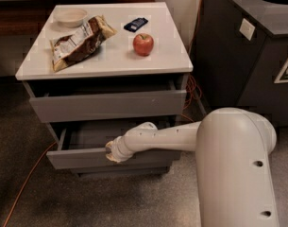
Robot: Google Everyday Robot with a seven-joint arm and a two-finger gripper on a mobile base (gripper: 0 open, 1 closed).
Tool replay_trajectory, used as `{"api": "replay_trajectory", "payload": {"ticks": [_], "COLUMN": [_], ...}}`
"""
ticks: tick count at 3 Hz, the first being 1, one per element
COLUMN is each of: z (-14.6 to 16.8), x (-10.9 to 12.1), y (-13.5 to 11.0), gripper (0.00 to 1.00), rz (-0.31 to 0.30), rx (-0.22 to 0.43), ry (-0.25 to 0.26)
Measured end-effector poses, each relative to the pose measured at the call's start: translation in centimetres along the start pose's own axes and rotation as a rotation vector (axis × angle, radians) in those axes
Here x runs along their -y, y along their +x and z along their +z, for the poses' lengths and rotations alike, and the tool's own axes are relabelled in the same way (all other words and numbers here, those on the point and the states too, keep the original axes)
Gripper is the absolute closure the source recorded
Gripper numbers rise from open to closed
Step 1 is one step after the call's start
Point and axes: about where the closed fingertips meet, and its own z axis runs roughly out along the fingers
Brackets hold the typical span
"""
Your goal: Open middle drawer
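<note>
The middle drawer (87,159) is a wide grey handle-less drawer, pulled out of the white-topped cabinet (105,60) toward me, with its shallow grey inside showing. My gripper (113,153) is at the top edge of this drawer's front panel, near its middle, at the end of my white arm (162,138), which reaches in from the right. The drawer above (108,105) has a taller grey front and stands slightly out. The lowest drawer (120,172) shows only as a thin grey strip below.
On the cabinet top lie a white bowl (71,16), a chip bag (80,42), a dark blue packet (135,24) and a red apple (143,44). A dark grey bin (247,56) stands at the right. An orange cable (28,178) runs over the floor at the left.
</note>
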Motion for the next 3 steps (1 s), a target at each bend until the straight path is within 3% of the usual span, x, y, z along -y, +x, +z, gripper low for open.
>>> {"api": "replay_trajectory", "payload": {"ticks": [1,2,3], "z": [0.0,-1.0,-1.0], "x": [0.0,-1.0,-1.0], "y": [0.0,-1.5,-1.5], "gripper": [0.88,0.57,0.34], "rz": [0.000,-0.006,-0.006], "rx": [0.000,0.035,0.035], "ry": [0.000,-0.002,-0.002]}}
